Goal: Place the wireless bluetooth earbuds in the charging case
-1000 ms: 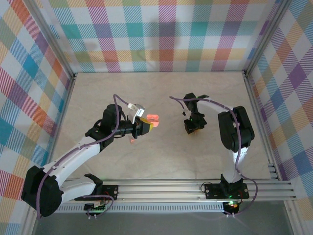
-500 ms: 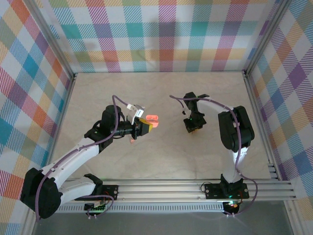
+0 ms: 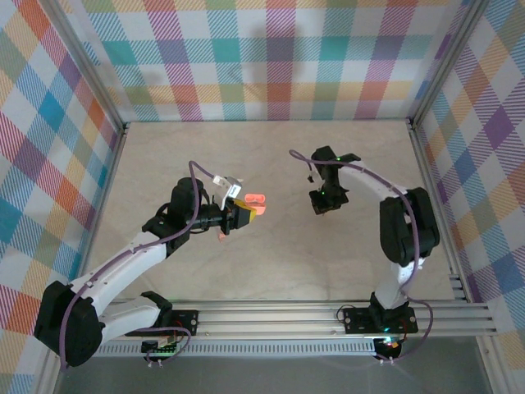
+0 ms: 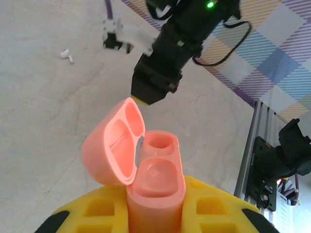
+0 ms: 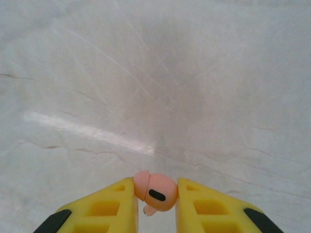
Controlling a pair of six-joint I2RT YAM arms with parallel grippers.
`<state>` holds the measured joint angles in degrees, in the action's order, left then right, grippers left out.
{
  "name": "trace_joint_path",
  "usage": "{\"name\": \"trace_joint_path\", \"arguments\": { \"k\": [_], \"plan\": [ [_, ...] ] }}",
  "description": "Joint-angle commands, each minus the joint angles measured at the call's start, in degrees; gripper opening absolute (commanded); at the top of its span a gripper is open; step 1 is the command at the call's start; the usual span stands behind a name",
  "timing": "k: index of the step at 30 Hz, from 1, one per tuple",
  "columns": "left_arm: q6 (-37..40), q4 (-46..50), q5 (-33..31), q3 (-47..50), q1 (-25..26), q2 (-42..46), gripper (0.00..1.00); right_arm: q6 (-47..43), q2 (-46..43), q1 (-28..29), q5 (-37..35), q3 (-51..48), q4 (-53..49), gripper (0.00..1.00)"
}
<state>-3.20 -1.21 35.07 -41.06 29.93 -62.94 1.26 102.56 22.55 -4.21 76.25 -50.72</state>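
Left arm reaches high to the right, left gripper (image 3: pixel 238 215) clamped on the salmon-pink charging case (image 4: pixel 156 182), lid open. Right arm arches over, right gripper (image 3: pixel 321 205) pointing down, pinching a salmon-pink earbud (image 5: pixel 155 191). White earbud (image 4: pixel 66 55) lies on the table (image 4: pixel 43 126).

Bright even light, soft shadows, faint glare

Left arm (image 3: pixel 123 263) showing white links, black joints. Right arm (image 3: pixel 402 234) showing mostly black shells, white lower link. Purple cables (image 4: pixel 109 7) running along both. Fingers (image 5: pixel 104 208) showing bright yellow, square pockets moulded in, black patches at outer corners. Green light (image 4: pixel 210 5) glowing on right wrist.
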Motion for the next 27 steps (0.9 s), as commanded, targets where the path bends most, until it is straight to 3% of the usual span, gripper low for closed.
{"name": "trace_joint_path", "arguments": {
  "k": [1,8,16,27],
  "plan": [
    [-0.18,-4.61,1.31,-0.05,0.39,-0.49,0.00,1.37,-6.19,-0.02,1.17,0.75,-1.49,0.22],
    [-1.63,-7.85,2.85,-1.85,0.46,-4.13,0.00,2.51,-15.49,2.46,2.17,1.86,-0.38,0.20],
    [-1.99,-11.78,2.92,-2.77,1.30,-5.76,0.00,4.36,-22.99,9.19,3.28,3.65,5.27,0.19],
    [4.07,-14.33,-6.30,-1.00,6.55,-2.01,0.00,2.40,-28.52,18.94,4.03,2.71,14.06,0.20]
  ]
}}
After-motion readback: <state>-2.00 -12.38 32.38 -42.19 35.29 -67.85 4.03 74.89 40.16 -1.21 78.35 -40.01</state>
